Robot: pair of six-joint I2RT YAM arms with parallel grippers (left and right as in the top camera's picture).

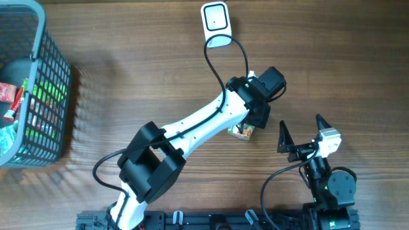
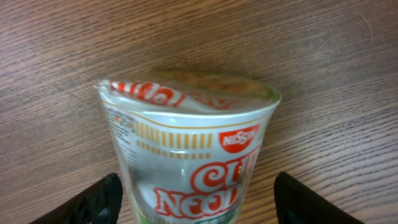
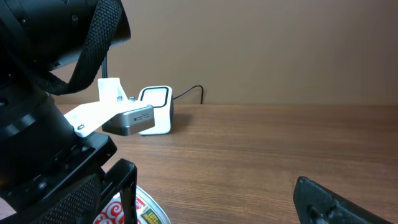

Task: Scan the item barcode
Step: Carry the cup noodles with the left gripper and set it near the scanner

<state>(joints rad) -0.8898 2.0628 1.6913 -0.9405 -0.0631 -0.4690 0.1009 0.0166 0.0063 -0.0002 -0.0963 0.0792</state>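
A Nissin Cup Noodles cup point(image 2: 193, 155) fills the left wrist view, its foil lid partly in view at the top. My left gripper point(image 2: 199, 208) is open around it, with a strip of wood showing between the cup and each black finger point(image 2: 93, 205). From overhead only a bit of the cup point(image 1: 243, 132) peeks out under the left wrist. The white barcode scanner point(image 1: 216, 24) stands at the table's far edge; it also shows as the scanner point(image 3: 155, 111) in the right wrist view. My right gripper point(image 1: 300, 122) is open and empty, just right of the cup.
A grey wire basket point(image 1: 45, 83) holding several packaged goods stands at the left edge. The scanner's black cable point(image 1: 211, 61) runs back off the table's far edge. The left arm's wrist point(image 3: 43, 93) blocks the left side of the right wrist view.
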